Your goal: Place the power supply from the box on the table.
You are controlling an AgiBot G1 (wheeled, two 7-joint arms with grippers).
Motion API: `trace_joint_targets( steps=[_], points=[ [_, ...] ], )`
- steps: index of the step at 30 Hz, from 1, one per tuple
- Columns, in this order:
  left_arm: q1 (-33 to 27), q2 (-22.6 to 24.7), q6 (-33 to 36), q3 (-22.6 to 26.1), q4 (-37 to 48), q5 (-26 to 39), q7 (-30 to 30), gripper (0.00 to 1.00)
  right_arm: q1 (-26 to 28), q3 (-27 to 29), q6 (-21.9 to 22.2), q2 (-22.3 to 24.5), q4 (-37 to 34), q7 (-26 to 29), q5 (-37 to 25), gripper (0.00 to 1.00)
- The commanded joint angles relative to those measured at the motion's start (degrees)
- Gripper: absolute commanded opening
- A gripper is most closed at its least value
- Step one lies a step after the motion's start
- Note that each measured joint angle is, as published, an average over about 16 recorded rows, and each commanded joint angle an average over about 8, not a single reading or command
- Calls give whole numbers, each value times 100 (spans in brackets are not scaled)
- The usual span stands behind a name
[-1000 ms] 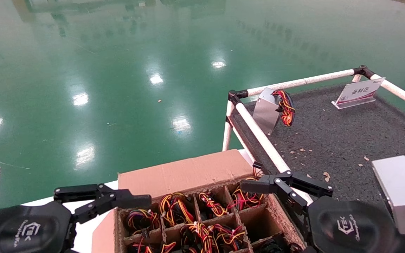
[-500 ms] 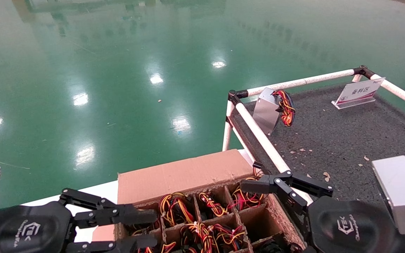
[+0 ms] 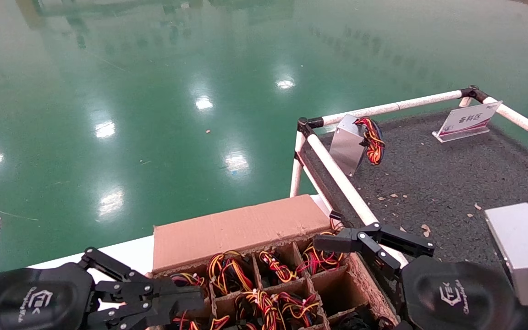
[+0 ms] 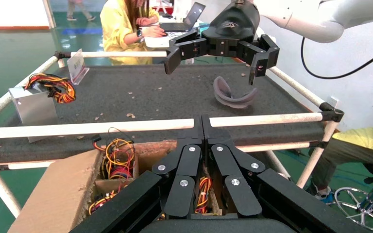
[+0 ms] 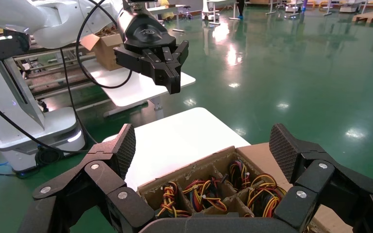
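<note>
Head view first: the left end effector (image 3: 172,300) sat at the near-left corner of the box (image 3: 241,229), fingers pinched together with nothing between them. The right end effector (image 3: 369,245) hung over the box's right edge, next to the white rail, fingers spread wide and carrying nothing. So I'd call this the reach stage, nothing picked yet. One power supply (image 3: 353,142) was already standing on the dark tabletop (image 3: 452,183) by the far-left corner, silver case tilted, its wire loop bulging off the side. A little sign stand (image 3: 468,120) sat further back.

Left wrist view: its own fingers (image 4: 189,160) were clamped flat against each other, pointing down at the grid cells (image 4: 119,165), where red, yellow and orange wire bundles poked out. Past the rail, the right end effector (image 4: 209,56) floated above the tabletop, splayed. A dark curved scrap (image 4: 230,93) lay on the surface.

Right wrist view: the pads (image 5: 125,145) were well apart, framing the box below, and the left end effector (image 5: 172,80) showed farther off, closed up.

My guess at the next move: the left one needs to spread before dropping into a cell, then grab metal, not wires. The cases sat deep in the cells, mostly hidden under the looms, so it'll likely be a snug, snaggy pull.
</note>
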Motion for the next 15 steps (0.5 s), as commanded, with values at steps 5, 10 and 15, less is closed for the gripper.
trace_joint_targets(
  steps=[5, 10, 15],
  points=[
    [0, 0, 0, 0, 0, 0, 0, 62, -2, 0, -1, 2, 1, 0, -1, 100],
    [0, 0, 0, 0, 1, 0, 0, 100, -17, -13, 31, 35, -42, -26, -88, 100],
    [-1, 0, 1, 2, 2, 0, 1, 100, -39, -61, 86, 133, -200, -127, -357, 100]
  ],
)
